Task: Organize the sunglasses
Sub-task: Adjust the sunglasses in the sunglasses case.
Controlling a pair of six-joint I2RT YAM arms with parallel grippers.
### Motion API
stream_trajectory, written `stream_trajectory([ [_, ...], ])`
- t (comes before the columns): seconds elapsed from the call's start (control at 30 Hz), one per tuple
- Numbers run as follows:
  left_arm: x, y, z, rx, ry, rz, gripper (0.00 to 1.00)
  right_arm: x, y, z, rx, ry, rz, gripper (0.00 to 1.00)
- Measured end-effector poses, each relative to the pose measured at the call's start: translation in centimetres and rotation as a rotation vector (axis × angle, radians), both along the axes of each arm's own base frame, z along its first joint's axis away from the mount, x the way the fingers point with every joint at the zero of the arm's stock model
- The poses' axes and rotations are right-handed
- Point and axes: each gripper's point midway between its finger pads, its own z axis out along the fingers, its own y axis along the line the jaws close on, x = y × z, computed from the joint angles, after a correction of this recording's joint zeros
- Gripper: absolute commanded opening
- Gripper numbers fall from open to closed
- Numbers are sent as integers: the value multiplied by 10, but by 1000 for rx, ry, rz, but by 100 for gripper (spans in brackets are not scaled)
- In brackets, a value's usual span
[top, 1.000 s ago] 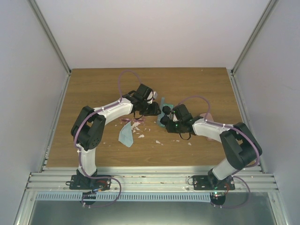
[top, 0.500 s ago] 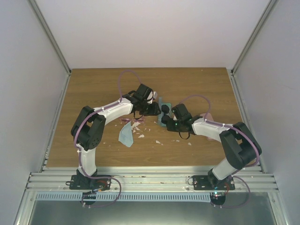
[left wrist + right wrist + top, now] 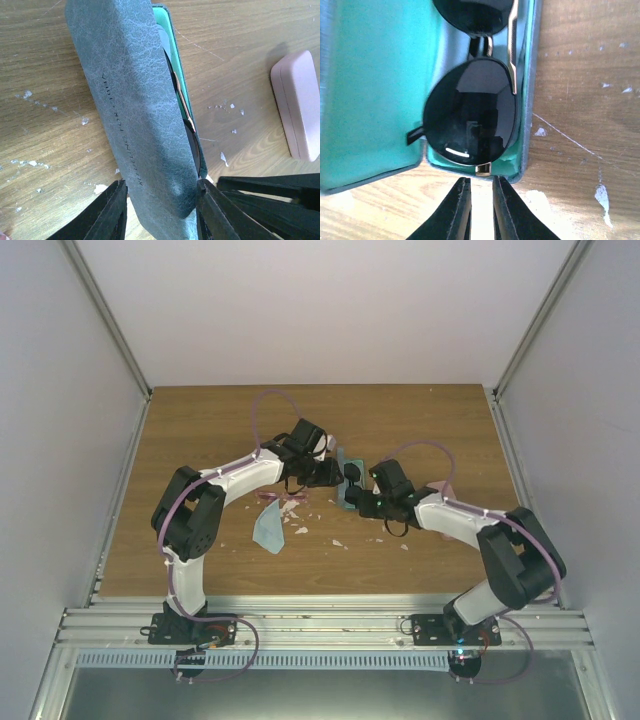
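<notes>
The black sunglasses [image 3: 470,117] with dark oval lenses lie in the open blue-grey case [image 3: 370,85], on its teal lining. In the top view the case [image 3: 345,458] lies between both grippers. My left gripper [image 3: 160,192] is part open on the case's lid [image 3: 130,100], one finger on each side. My right gripper [image 3: 481,180] is just in front of the glasses' hinge. Its jaws are a narrow gap apart and hold nothing. The pink sunglasses [image 3: 281,498] lie on the table under my left forearm.
A light blue cloth [image 3: 268,528] lies near the pink pair. A shut pink case [image 3: 297,105] lies beyond the blue-grey case, by my right forearm [image 3: 442,488]. White flecks dot the wooden table [image 3: 200,440]. Grey walls close in both sides.
My right gripper has moved a little higher and forward, up to the case's end. The left arm has stayed on the lid.
</notes>
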Motion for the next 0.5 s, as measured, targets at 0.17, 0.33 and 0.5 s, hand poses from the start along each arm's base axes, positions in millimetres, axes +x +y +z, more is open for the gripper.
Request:
stream_trajectory([
  [0.17,2,2,0,-2,0,6,39,2,4,19,35,-55,34,12],
  [0.33,4,4,0,-2,0,11,39,0,6,8,26,-30,54,11],
  [0.5,4,4,0,-2,0,11,39,-1,6,0,17,-10,60,9],
])
